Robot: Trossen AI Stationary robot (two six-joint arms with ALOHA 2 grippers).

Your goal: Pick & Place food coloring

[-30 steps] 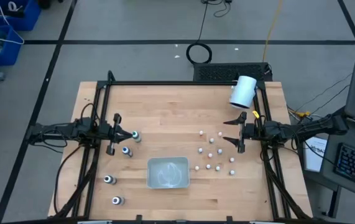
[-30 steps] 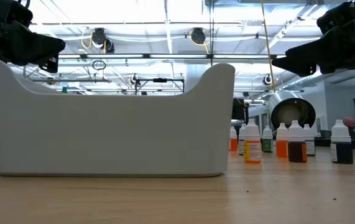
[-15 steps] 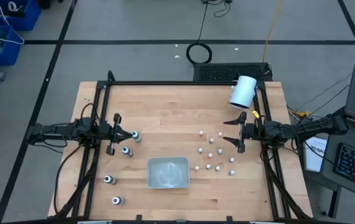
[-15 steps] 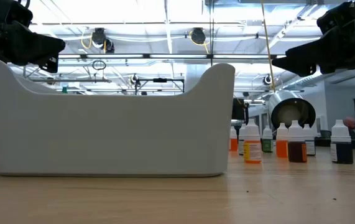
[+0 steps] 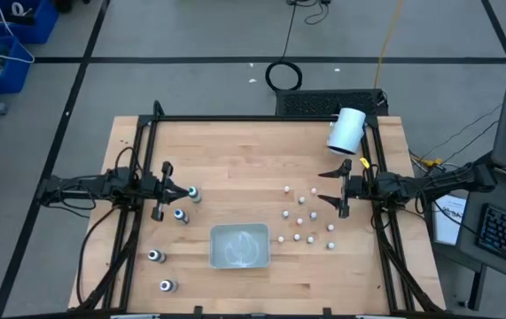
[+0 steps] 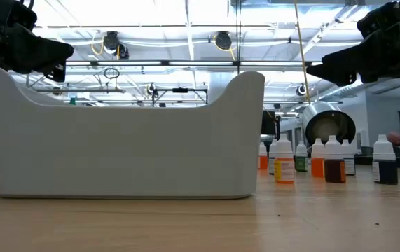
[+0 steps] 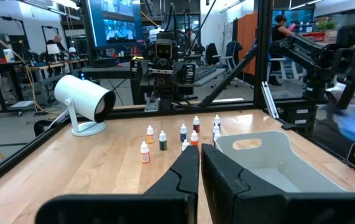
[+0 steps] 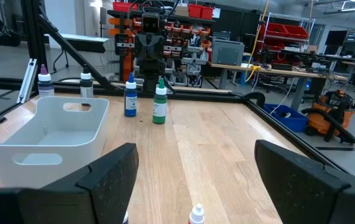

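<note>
Left gripper [image 5: 184, 192]: fingers together, empty, beside four purple-, black-, blue- and green-capped food coloring bottles [image 5: 181, 215] on the table's left side. Right gripper [image 5: 325, 186]: fingers apart, empty, just beside eleven small whitish bottles [image 5: 300, 221] clustered right of the tray [image 5: 240, 245].

The high camera looked straight down on the whole worktop [image 5: 235, 151]. The low one sat at worktop level, close against the tray [image 6: 122, 133]. Each wrist camera faced the opposite arm across the tray [image 7: 270, 155], which all views shared.
</note>
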